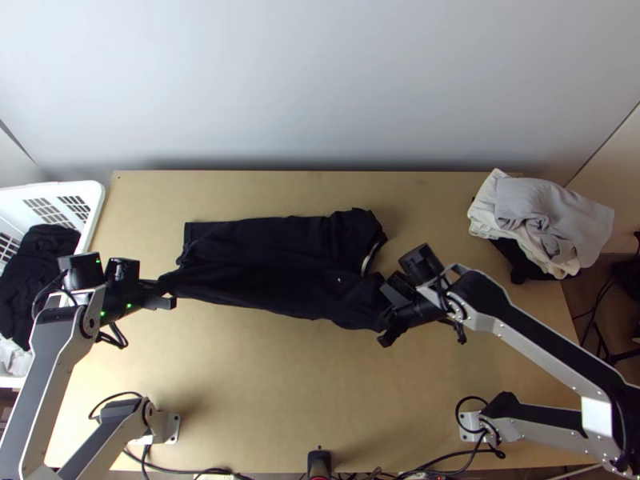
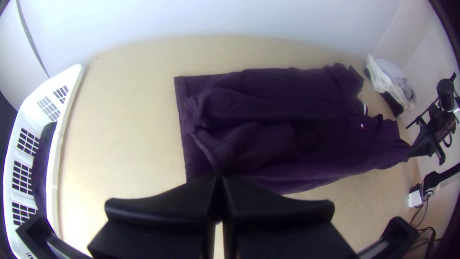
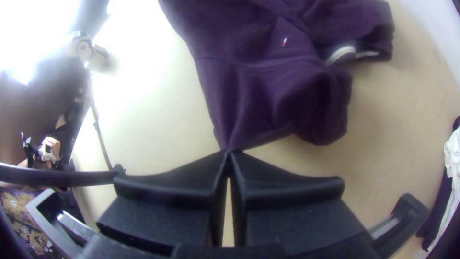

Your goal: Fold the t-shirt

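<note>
The dark t-shirt (image 1: 272,268) lies across the middle of the table, its near layer drawn between the two grippers and partly folded over the rest, with wrinkles. At its left end my left gripper (image 1: 166,294) is shut on the near edge; in the left wrist view the left gripper (image 2: 218,180) pinches the cloth (image 2: 287,120). At the lower right end my right gripper (image 1: 384,326) holds a corner; in the right wrist view the right gripper (image 3: 231,154) is shut on the tip of a sleeve-like part (image 3: 268,100). A white-trimmed collar shows beside it.
A white basket (image 1: 94,210) with dark cloth (image 1: 36,272) stands at the left edge. Light and dark folded clothes (image 1: 544,216) are piled at the table's far right corner. A small black object (image 1: 319,462) sits at the near edge.
</note>
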